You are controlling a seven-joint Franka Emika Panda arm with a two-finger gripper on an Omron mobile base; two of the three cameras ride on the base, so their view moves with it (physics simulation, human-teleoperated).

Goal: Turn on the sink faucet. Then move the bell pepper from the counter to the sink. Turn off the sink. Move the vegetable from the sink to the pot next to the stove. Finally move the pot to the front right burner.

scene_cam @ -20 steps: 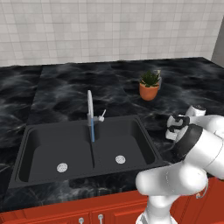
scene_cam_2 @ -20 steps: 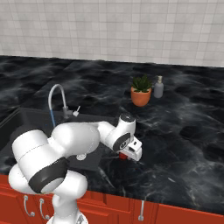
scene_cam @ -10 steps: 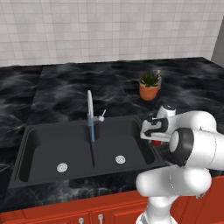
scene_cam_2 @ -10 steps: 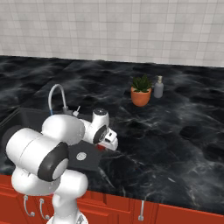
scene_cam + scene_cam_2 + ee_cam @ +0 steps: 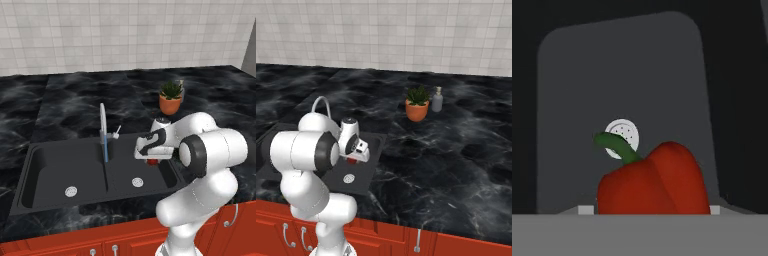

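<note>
— Matte black sink (image 5: 45,172) on the left base view?
— Yes, sunk in the veined glossy tabletop (image 5: 70,105); jaws (image 5: 151,161) grasp the glossy red bell pepper (image 5: 152,161) above the right basin.
— Right base view?
— Pepper (image 5: 351,160) above the basin.
— Hand view?
— Smooth basin floor, round silver drain (image 5: 626,133) behind the curved stem.

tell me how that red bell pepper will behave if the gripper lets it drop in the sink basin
The bell pepper looks rounded and lobed, so it would probably roll or wobble before settling. Its glossy skin suggests it could slip in the gripper. It hangs above the sink basin near the drain, so a short drop seems harmless.
</note>
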